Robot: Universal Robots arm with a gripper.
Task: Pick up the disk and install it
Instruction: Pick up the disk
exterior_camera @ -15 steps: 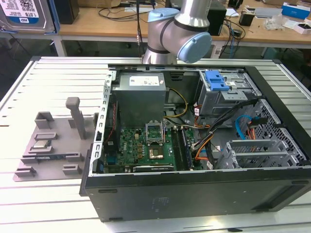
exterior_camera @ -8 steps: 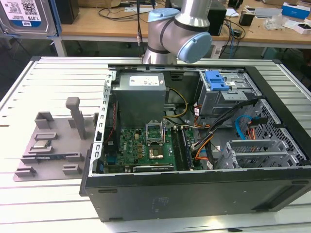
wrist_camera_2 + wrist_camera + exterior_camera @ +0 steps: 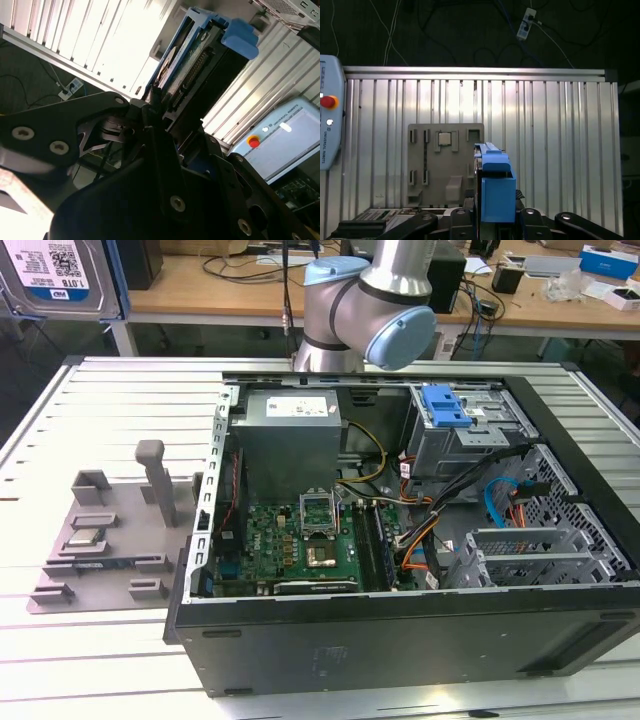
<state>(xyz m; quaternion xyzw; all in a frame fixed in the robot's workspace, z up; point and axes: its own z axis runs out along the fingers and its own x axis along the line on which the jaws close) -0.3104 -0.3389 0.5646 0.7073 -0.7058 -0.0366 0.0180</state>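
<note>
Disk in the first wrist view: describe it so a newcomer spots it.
Find the ribbed aluminium table, then the grey plastic fixture tray on it. Nearer the camera, the flat blue-railed disk shows edge-on in the black gripper. Bright blue sets it apart from the tray's small square silver chip.

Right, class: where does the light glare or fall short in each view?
Second wrist view: glare washes out the slatted table, jaws on the disk dark; first wrist view: bright table edge, black beyond; exterior view: even, computer case interior shaded.
</note>
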